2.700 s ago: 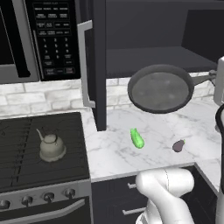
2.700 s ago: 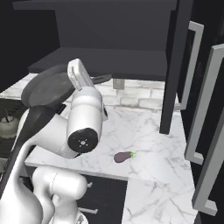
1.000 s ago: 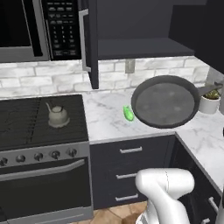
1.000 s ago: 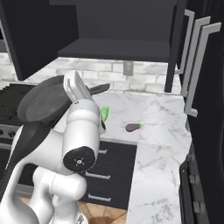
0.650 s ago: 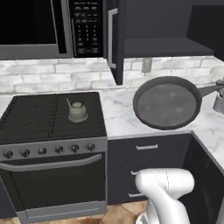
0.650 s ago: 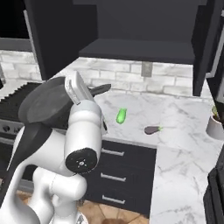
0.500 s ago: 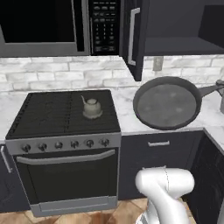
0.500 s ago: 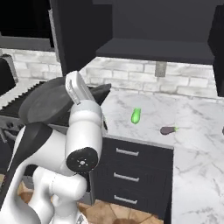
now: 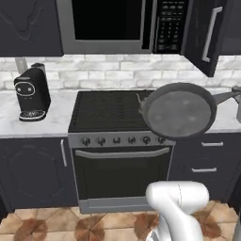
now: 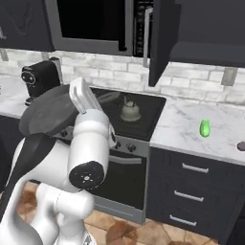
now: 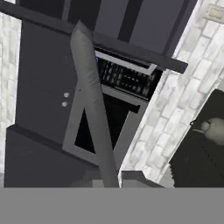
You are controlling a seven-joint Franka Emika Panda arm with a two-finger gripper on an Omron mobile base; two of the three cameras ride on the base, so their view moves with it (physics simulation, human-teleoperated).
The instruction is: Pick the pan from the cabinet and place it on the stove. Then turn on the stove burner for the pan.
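The pan (image 9: 178,112), round and dark grey, hangs tilted in the air over the right front of the stove (image 9: 103,110), its thin handle reaching right to my gripper (image 9: 236,96) at the picture's edge. The gripper is shut on that handle. In the right base view the pan (image 10: 45,115) sits left of my white hand. The hand view looks along the grey pan handle (image 11: 94,109). The cabinet door (image 9: 207,33) stands open at the upper right, and the same cabinet door (image 10: 162,40) hangs beside the microwave. A row of knobs (image 9: 122,140) lines the stove front.
A small pale kettle (image 10: 129,110) stands on the stove's back right grate. A microwave (image 9: 117,23) hangs above. A black coffee machine (image 9: 32,94) is on the left counter. A green vegetable (image 10: 205,128) and a dark one (image 10: 240,146) lie on the right counter.
The base has driven left, so the whole scene has slid right and the stove now sits in front of me. The pan has stayed in the same grip.
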